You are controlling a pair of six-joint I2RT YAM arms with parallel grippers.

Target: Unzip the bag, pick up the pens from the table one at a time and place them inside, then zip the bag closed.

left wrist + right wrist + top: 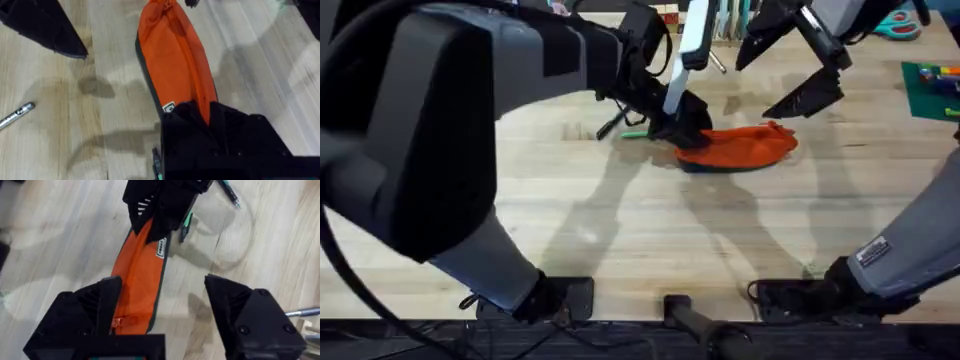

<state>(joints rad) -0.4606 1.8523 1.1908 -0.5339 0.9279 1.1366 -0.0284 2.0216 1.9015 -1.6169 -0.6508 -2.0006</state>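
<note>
Lying mid-table, soft oval orange fabric pouch [740,148] with dark navy base, left gripper [678,128] clamped on its left end, right gripper [798,72] spread apart above its right end, pale plank-grained wooden table [620,230], green pen [634,133] left of pouch

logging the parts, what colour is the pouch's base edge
Dark navy, under the orange pencil pouch; it shows best in the left wrist view.

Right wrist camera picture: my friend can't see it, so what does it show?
An orange bag lies lengthwise on the wooden table, its far end pinned by the left end effector. The right end effector hovers open over the near end.
</note>
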